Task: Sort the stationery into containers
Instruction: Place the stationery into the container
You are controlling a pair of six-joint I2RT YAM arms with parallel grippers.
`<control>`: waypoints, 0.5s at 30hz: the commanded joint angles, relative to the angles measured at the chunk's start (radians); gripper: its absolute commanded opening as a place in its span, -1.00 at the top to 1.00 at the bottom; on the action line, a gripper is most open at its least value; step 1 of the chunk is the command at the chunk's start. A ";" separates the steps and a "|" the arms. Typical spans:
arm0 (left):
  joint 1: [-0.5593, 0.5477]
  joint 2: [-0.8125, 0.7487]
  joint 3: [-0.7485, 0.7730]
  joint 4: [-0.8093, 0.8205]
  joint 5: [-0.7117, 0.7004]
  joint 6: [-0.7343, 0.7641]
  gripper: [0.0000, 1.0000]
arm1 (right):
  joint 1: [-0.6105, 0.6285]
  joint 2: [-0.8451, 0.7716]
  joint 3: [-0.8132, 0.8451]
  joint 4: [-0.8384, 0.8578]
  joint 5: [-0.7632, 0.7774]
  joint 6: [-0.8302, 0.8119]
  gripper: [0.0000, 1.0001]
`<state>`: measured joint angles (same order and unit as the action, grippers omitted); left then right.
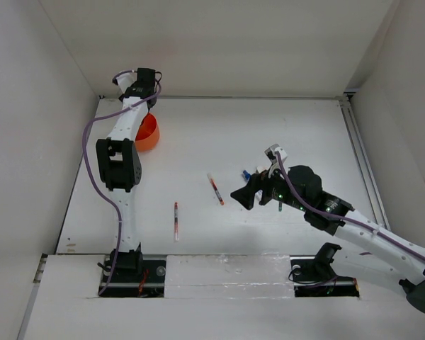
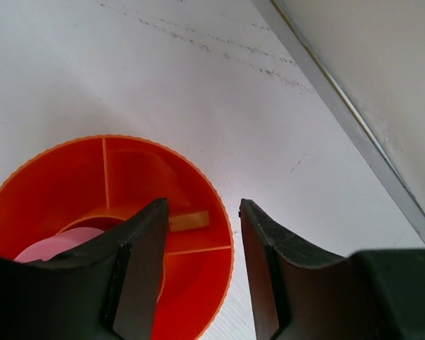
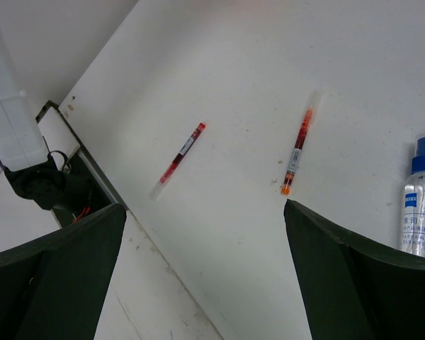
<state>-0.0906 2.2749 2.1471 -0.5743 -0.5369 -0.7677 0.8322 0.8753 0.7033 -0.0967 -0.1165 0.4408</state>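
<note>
The orange cup (image 1: pixel 149 134) stands at the far left of the table, partly under my left arm. In the left wrist view its divided inside (image 2: pixel 134 177) holds a pink tube (image 2: pixel 57 244) and a tan eraser (image 2: pixel 190 221). My left gripper (image 2: pixel 202 207) is open and empty, just above the cup's rim; in the top view it (image 1: pixel 146 98) is above the cup's far side. Two red-white pens (image 1: pixel 215 188) (image 1: pixel 176 220) lie mid-table and show in the right wrist view (image 3: pixel 297 150) (image 3: pixel 178 160). A clear blue-capped bottle (image 3: pixel 419 205) lies to their right. My right gripper (image 1: pixel 242 193) (image 3: pixel 205 212) is wide open and empty above the table, near the pens.
White walls close in the table at the left, back and right. A metal rail (image 2: pixel 354 120) runs along the wall's foot near the cup. The arm bases and the table's front edge (image 3: pixel 92 170) lie close to the nearer pen.
</note>
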 commanded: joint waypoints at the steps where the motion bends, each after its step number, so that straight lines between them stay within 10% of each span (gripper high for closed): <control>1: 0.002 -0.069 -0.021 0.020 -0.008 0.016 0.17 | 0.007 -0.018 0.001 0.055 -0.011 -0.011 -0.99; 15: -0.037 -0.193 0.080 0.132 0.187 0.209 -1.00 | -0.007 0.057 0.024 0.023 0.158 -0.011 -0.99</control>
<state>-0.1108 2.2383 2.1719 -0.5041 -0.3943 -0.6369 0.8322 0.9123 0.7033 -0.0975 -0.0357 0.4408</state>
